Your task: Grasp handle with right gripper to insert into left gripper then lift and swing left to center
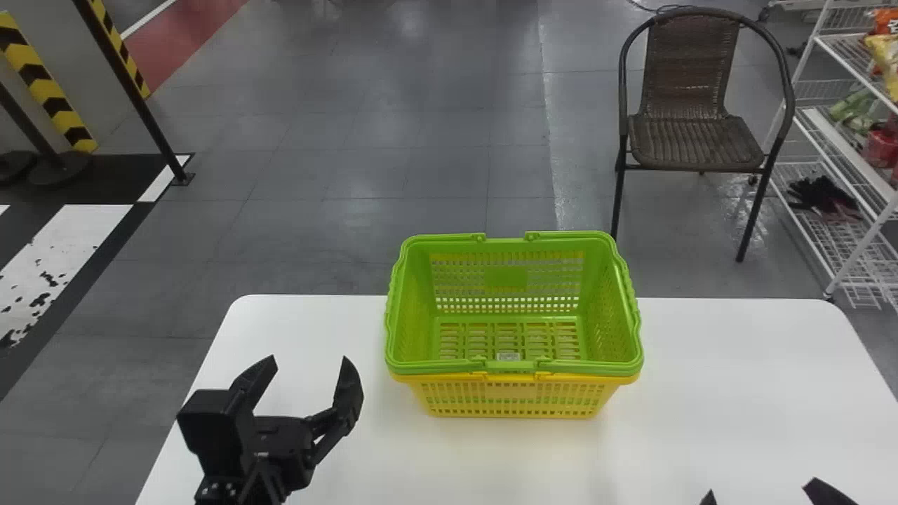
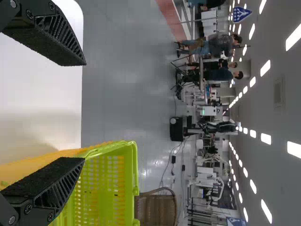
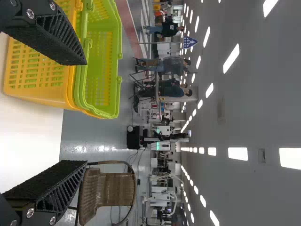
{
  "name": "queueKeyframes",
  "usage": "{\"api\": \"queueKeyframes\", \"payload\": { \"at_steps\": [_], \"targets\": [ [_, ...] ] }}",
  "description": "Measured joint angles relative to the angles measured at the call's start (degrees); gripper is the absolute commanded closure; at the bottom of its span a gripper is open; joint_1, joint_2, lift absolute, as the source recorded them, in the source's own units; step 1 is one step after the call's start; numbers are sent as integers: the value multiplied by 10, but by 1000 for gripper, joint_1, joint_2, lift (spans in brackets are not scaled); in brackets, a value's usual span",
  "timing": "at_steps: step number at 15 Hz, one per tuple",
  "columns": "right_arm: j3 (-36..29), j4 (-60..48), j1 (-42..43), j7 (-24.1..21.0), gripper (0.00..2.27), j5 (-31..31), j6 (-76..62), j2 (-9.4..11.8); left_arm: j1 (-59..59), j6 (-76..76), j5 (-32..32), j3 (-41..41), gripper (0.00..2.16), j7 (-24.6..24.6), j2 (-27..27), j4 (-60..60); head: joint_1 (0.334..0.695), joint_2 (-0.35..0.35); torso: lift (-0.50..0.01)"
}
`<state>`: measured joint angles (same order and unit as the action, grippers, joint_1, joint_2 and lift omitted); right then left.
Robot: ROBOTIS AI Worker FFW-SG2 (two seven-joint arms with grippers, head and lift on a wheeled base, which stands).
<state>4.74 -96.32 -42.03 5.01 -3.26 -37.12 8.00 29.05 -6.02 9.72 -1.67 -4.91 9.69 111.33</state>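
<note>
1. Toward ten o'clock of the baskets, with twelve pointing away from the robot, yellow-and-black striped boards (image 1: 49, 91) lean in view near a dark slanting post (image 1: 130, 88).
2. Between nine and ten o'clock, a worn white marking (image 1: 63, 235) lies on the floor.
3. Between eight and nine o'clock, above the white table (image 1: 736, 386), the left gripper (image 1: 309, 361) is spread wide, its two fingers well apart. It has hold of nothing and is apart from the baskets.
4. At the centre of the clock, by the table's far edge, a green plastic basket (image 1: 391, 315) sits upright, nested inside a yellow plastic basket (image 1: 512, 400). Both have slotted walls. The green one's handles (image 1: 435, 367) lie folded down along its rim, at twelve and six o'clock. A small pale label (image 1: 508, 356) shows inside, toward six o'clock.
5. Between one and two o'clock, on the floor beyond the table, stands a brown woven armchair (image 1: 691, 140) with a dark tubular frame.
6. Toward four o'clock, at the table's near side, the right gripper (image 1: 761, 491) is also wide open, with nothing between its fingers, well apart from the baskets.
7. Toward two o'clock, farthest right, a white wire rack (image 1: 862, 247) carries packets on its upper shelf and dark gloves (image 1: 817, 193) on a lower one.
</note>
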Motion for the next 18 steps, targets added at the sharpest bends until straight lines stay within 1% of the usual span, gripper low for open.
{"api": "queueKeyframes", "payload": {
  "at_steps": [3,6,9,11,14,18],
  "targets": [
    [0,-1,-1,0,56,0,0,0,-43,-66,12,-10,100,27,1,1,695,140,0],
    [0,-2,-2,0,56,1,0,0,-99,-199,34,-39,90,99,1,1,695,131,0],
    [0,-2,-2,0,56,2,1,0,-161,-280,57,-68,83,142,0,-4,695,134,0],
    [0,-2,-2,0,56,3,2,0,-205,-336,60,-83,83,187,1,-18,695,129,0],
    [0,-2,-3,0,56,3,3,0,-276,-436,85,-109,70,267,1,-68,695,111,0],
    [0,-2,-5,0,56,3,5,0,-364,-460,103,-123,70,335,1,-185,695,92,0]
  ]
}}
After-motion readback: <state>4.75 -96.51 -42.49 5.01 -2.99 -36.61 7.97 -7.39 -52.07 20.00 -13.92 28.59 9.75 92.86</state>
